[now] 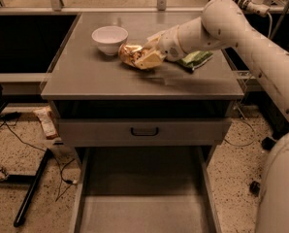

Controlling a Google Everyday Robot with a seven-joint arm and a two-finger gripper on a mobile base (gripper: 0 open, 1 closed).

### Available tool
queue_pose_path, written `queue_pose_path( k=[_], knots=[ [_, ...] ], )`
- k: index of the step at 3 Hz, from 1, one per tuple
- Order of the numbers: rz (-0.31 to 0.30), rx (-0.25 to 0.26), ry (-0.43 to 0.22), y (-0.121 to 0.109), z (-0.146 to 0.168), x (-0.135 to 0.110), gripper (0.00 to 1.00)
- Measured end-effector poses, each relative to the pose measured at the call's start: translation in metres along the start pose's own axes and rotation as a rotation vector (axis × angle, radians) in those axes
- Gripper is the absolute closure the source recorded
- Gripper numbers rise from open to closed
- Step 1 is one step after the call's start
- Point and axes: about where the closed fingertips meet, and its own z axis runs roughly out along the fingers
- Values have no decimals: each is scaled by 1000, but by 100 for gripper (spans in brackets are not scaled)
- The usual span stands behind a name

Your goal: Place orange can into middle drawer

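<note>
The orange can [128, 54], shiny gold-orange with mottled brownish sides, lies on its side just above the grey cabinet top [101, 79], right of the white bowl [109, 38]. My gripper [145, 57] is shut on the can, its pale fingers [151, 59] clamped across the can's right end. The white arm reaches in from the upper right. The middle drawer [139, 203] is pulled out at the bottom of the view, showing a flat plain floor and thin side walls.
A green snack bag [195, 58] lies on the top behind the wrist. A closed grey drawer front [144, 130] with a small black handle sits below the top. Cables and a black stand leg [33, 188] lie on the speckled floor at left.
</note>
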Motion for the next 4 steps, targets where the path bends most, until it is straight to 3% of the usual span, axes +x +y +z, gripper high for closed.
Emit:
queue_pose_path(
  k=[1,2,3,4],
  knots=[
    [2,-12,0,7,0,2,100],
    [1,-18,-37,27,-21,2,100],
    [-14,10,-74,47,-65,-1,100],
    [-20,50,-67,60,-106,5,100]
  ],
)
